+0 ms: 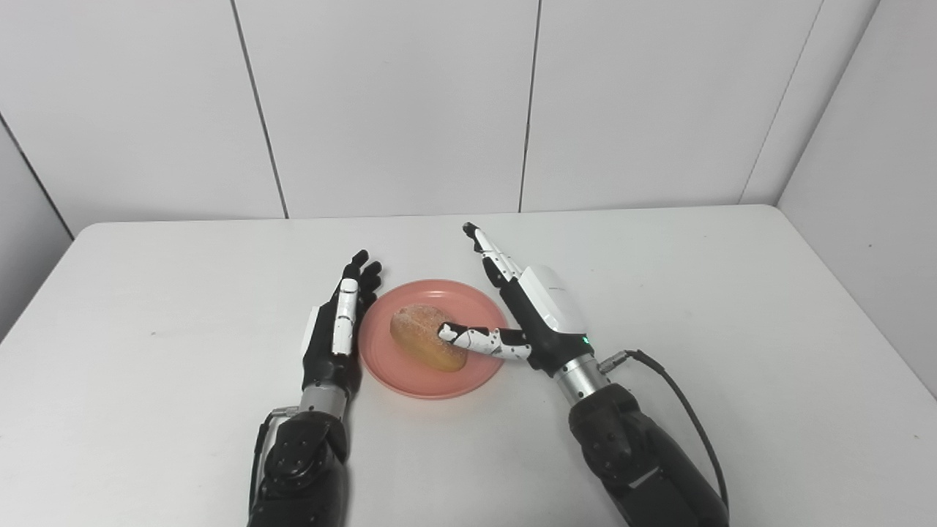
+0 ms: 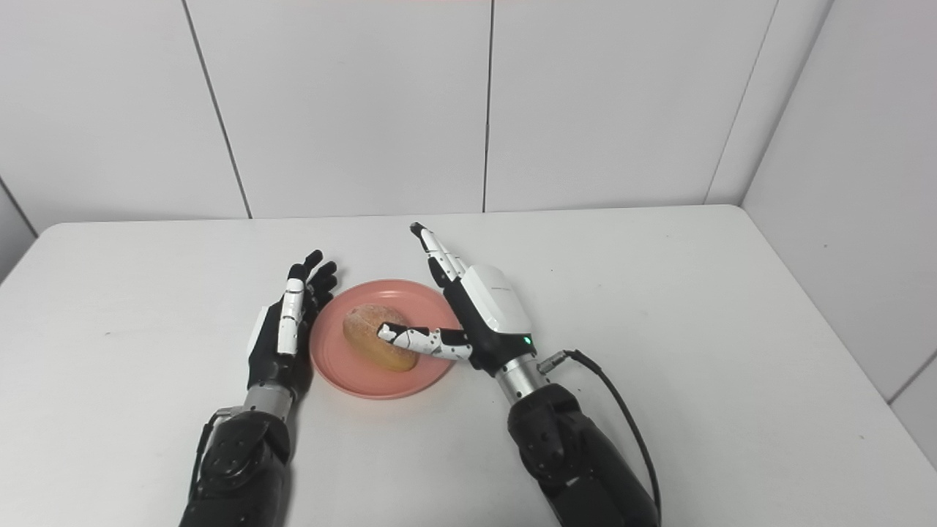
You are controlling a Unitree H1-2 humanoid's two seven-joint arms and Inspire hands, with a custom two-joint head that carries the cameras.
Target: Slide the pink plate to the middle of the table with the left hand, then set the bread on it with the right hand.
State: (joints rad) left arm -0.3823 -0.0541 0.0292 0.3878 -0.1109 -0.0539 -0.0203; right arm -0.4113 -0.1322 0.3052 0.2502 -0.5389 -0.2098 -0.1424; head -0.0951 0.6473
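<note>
Pink plate [image 1: 432, 373] is sitting roughly mid-desk, a bit left of center and toward the far edge, so the slide step is looking done or close to it. Bread [image 1: 428, 337] is already lying on the plate, slightly left of the plate's middle, long axis running diagonally. Left robot hand [image 1: 339, 331] is resting edge-on just beside the plate's left rim, fingers [image 1: 362, 282] extended and close together, holding nothing; whether it is actually touching the rim is hard to tell from either view. Right robot hand [image 1: 538, 311] is sitting at the plate's right side, fingers stretched straight out and pointing away toward the far wall, thumb [image 1: 476, 339] sticking out sideways with its tip over or against the right end of the bread. It is spread open, not clamping the bread, so I am judging this as release just finishing rather than a grasp. Desk [image 1: 732, 307] is showing nothing else besides the black cable [image 1: 677, 399] trailing from the right wrist. Remaining work is looking minimal: right thumb clearing off the bread, both hands backing away from the plate.
</note>
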